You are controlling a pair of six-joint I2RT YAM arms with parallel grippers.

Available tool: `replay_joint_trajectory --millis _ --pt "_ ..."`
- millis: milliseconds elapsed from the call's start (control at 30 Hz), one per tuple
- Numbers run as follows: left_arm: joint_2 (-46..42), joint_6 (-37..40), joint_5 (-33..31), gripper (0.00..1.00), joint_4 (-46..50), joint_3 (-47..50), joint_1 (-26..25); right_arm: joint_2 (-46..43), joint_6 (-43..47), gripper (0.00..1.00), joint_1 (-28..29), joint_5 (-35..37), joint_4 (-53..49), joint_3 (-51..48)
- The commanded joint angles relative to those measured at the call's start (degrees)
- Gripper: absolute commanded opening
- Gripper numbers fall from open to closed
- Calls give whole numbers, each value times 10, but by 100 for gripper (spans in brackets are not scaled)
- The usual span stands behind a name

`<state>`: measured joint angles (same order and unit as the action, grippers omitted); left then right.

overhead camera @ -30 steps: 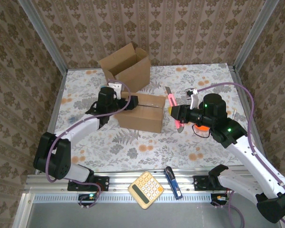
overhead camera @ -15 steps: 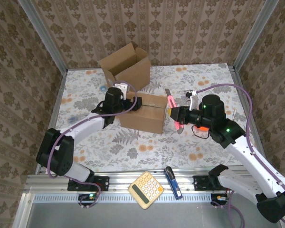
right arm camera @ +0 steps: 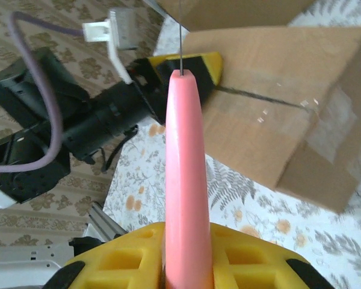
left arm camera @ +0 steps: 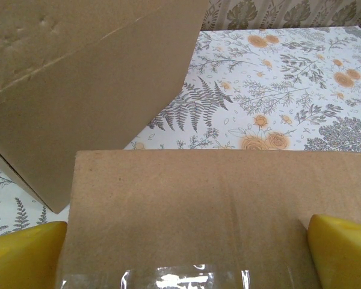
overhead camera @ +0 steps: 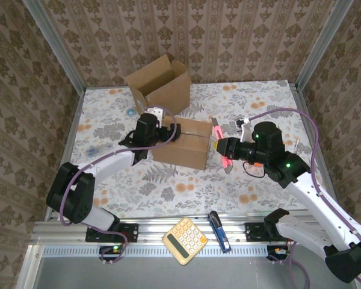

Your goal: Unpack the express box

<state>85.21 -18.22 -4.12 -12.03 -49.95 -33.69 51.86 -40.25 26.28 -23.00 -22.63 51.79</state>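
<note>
Floral table [overhead camera: 259, 102]: taped box [overhead camera: 183, 144]; open carton [overhead camera: 168, 93], contents unclear; right tool [overhead camera: 224, 147] grips cutter [overhead camera: 217, 129].

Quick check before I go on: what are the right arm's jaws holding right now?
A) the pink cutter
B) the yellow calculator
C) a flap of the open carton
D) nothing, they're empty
A: the wrist view shows the pink cutter clamped between the right arm's yellow jaws, its thin blade sticking out ahead, next to the taped box.
</note>
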Motion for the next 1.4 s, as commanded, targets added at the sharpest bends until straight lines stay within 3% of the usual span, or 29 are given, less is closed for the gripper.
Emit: replay_joint_trajectory --millis 0,700,1367 --pt "20 7 -1 100 77 30 -2 -17 -46 0 -4 29 -50 -21" --pt "49 -7 38 95 103 25 -2 51 -77 0 -44 -54 16 -73" --pt "47 -9 40 96 98 30 -2 86 -78 0 -49 -67 48 -80"
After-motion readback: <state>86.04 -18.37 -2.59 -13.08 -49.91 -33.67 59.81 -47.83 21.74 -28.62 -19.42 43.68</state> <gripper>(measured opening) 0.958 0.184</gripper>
